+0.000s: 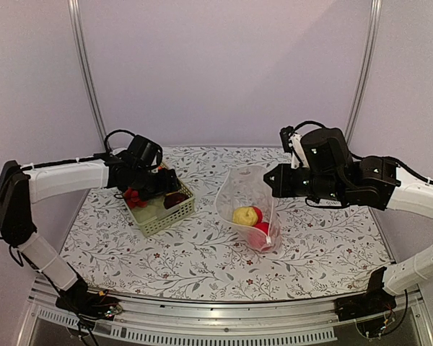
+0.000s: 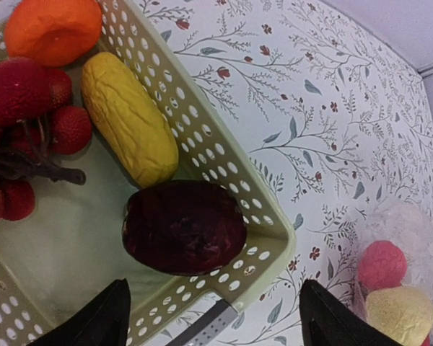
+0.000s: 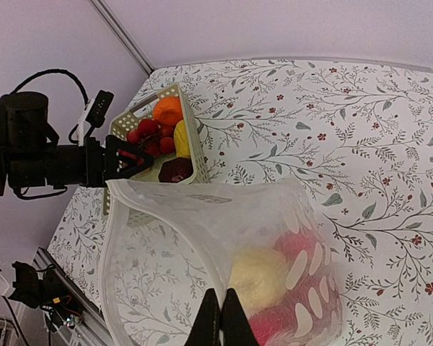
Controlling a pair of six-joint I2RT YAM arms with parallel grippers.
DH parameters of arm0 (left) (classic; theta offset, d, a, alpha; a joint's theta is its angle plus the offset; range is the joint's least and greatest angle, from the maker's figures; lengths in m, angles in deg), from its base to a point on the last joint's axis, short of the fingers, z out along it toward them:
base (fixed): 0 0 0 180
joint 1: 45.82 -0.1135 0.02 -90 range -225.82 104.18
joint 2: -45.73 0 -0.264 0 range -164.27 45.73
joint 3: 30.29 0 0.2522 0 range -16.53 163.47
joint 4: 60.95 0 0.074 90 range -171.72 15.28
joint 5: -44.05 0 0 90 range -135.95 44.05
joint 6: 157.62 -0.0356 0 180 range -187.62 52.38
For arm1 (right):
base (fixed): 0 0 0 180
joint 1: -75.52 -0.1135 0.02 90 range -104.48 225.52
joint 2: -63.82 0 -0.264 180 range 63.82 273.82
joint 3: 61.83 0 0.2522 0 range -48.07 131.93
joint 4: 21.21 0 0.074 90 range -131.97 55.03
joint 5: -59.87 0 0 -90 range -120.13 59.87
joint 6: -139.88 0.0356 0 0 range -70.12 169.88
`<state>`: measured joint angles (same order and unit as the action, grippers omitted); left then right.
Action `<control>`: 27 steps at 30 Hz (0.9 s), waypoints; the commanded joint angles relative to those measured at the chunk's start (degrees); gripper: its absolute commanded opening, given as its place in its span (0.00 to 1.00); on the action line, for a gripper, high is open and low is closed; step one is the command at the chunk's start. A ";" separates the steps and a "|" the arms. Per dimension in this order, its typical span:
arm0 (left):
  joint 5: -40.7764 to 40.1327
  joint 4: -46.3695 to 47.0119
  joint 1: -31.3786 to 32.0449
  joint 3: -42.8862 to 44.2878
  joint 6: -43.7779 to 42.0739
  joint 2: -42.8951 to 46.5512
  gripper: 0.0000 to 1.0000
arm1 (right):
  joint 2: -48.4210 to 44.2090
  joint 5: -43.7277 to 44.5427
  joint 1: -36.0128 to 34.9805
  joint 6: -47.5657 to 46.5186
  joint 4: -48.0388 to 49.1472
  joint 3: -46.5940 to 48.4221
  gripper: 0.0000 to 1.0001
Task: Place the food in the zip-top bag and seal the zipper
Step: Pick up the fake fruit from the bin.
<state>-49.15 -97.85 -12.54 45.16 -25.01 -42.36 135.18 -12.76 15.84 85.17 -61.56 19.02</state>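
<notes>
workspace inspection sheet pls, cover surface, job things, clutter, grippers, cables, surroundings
Surface: table with a floral-print cover.
Job's things: zip-top bag held open, yellow fruit and red fruit inside; maroon fruit, long yellow fruit, orange fruit and red berries in the basket.
Clutter: nothing seen.
Grippers: left gripper open over the maroon fruit; right gripper shut on the bag's rim.
Cables: black cable loops at both wrists.
Surroundings: plain pale walls, metal frame posts.

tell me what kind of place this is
Probably a robot test booth, not a kitchen: left arm and right arm at a flower-patterned table, plain walls with metal posts, toy fruit in a basket.
</notes>
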 commanded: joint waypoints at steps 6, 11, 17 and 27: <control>0.74 0.17 -1.55 5.29 -4.14 -9.74 0.79 | -0.64 1.51 -0.49 -0.09 -0.61 -0.03 0.00; 0.11 -1.05 -1.63 7.05 -5.43 -13.05 0.81 | -0.86 1.78 -0.49 -0.20 -0.97 0.10 0.00; -1.10 -3.12 -1.81 8.84 -6.81 -16.24 0.81 | -0.86 1.86 -0.50 -0.30 -0.95 0.15 0.00; -0.47 -2.73 -2.86 9.46 -7.46 -19.27 0.84 | -1.07 1.95 -0.51 -0.48 -0.97 0.10 0.00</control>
<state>-49.94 -99.91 -14.07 53.51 -31.57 -59.65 135.15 -11.96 15.84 85.00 -61.98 19.02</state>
